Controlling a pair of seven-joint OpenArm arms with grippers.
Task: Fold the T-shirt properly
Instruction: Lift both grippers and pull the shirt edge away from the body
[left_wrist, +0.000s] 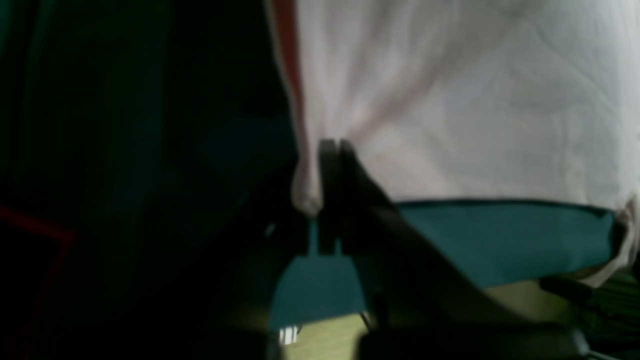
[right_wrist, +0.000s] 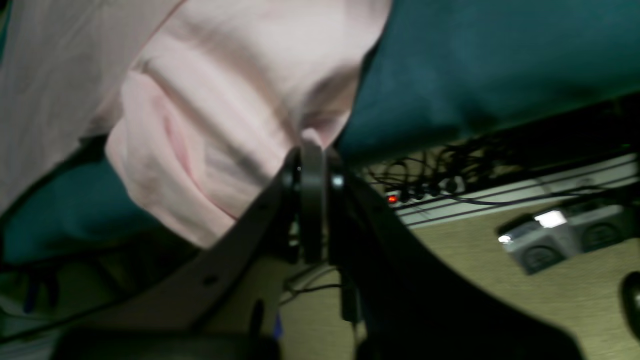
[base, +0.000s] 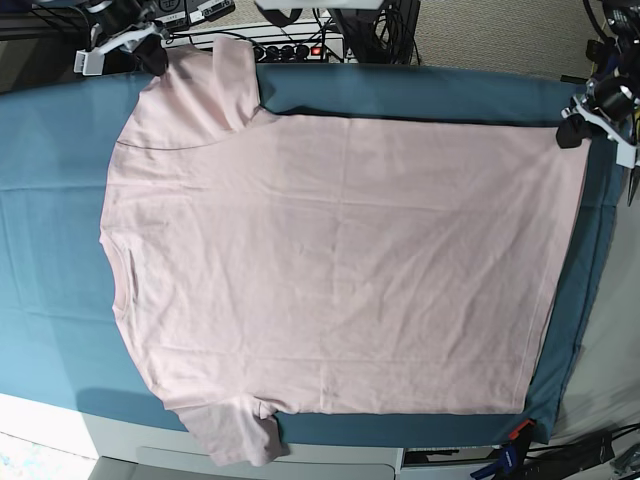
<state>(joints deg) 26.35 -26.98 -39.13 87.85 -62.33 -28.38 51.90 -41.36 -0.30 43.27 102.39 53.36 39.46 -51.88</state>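
Fingers (base: 150, 52) pinch T-shirt (base: 340, 260) sleeve; left fingers (base: 572, 128) pinch hem corner.

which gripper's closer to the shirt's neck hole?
Right. The right gripper pinches the far sleeve, next to the collar end of the T-shirt. The left gripper holds the far hem corner, at the opposite end.

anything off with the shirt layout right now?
Mostly flat. The T-shirt overhangs the table's teal cloth: one sleeve tip pokes past the near edge, and the far sleeve bunches where the right gripper pinches it.
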